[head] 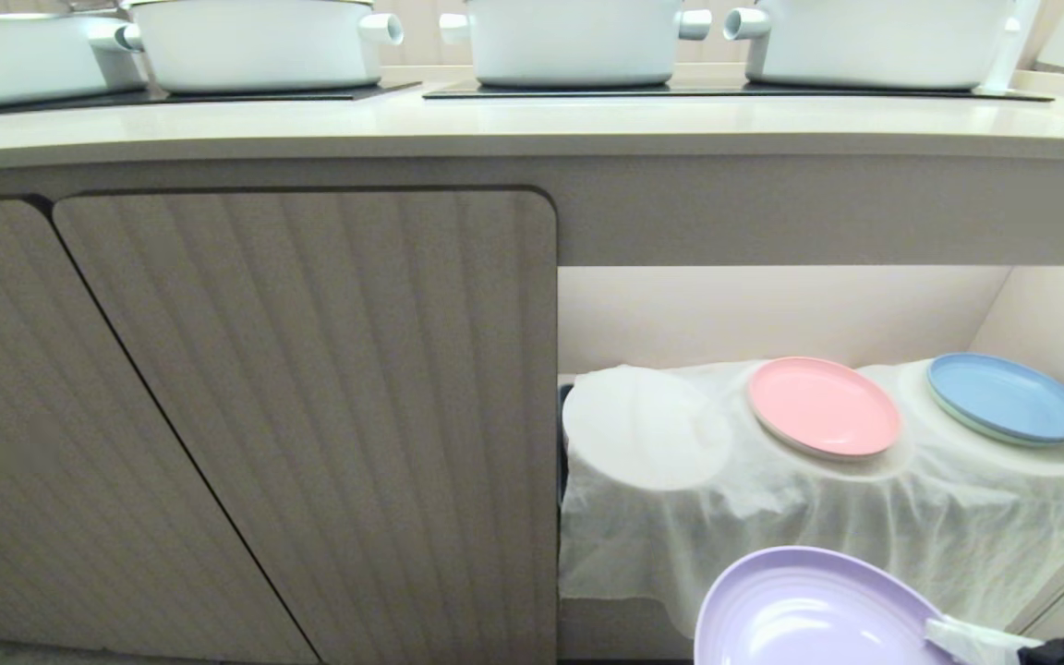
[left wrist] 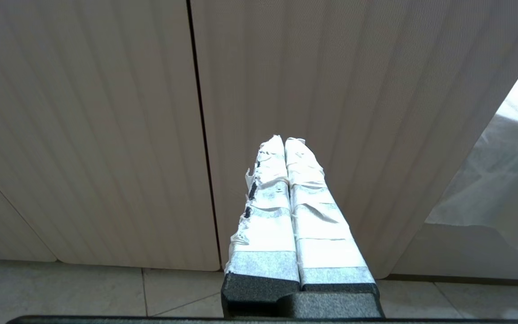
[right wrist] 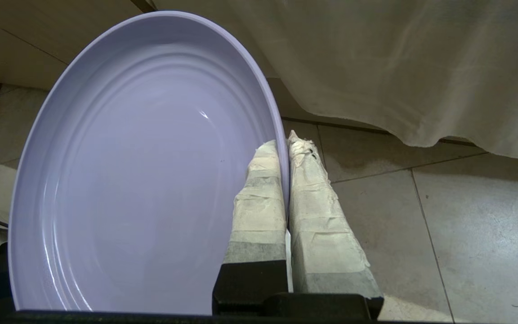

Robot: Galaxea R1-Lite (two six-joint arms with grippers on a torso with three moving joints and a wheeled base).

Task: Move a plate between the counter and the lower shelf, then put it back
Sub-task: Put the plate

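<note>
Over on the left, the left gripper (left wrist: pixel 284 144) hangs idle in front of the ribbed beige cabinet doors (head: pixel 310 416), just above the tiled floor (left wrist: pixel 83 292), its taped jaws pressed together on nothing. Up top, the long cream table (head: pixel 532 120) carries the white pots (head: pixel 574 42) on its black hob panels (head: pixel 726 90). Moving right, the lower shelf (head: pixel 772 314) opens beside the doors, with thin white cloth (head: pixel 772 517) draped over its round mounds. The leftmost mound is bare cloth, the middle one bears a round pink plastic plate (head: pixel 823 406), and the right one a round blue plastic plate (head: pixel 1008 397). And here is the round, shallow lilac-purple plastic plate (head: pixel 809 614) with its raised rim: it is out in front of the shelf, its upper rim above the cloth's hanging edge, off any surface and over the floor tiles. The right gripper (right wrist: pixel 288 139) has it, taped jaws clamped on the rim at the plate's right side, one finger inside the dish and one outside.
</note>
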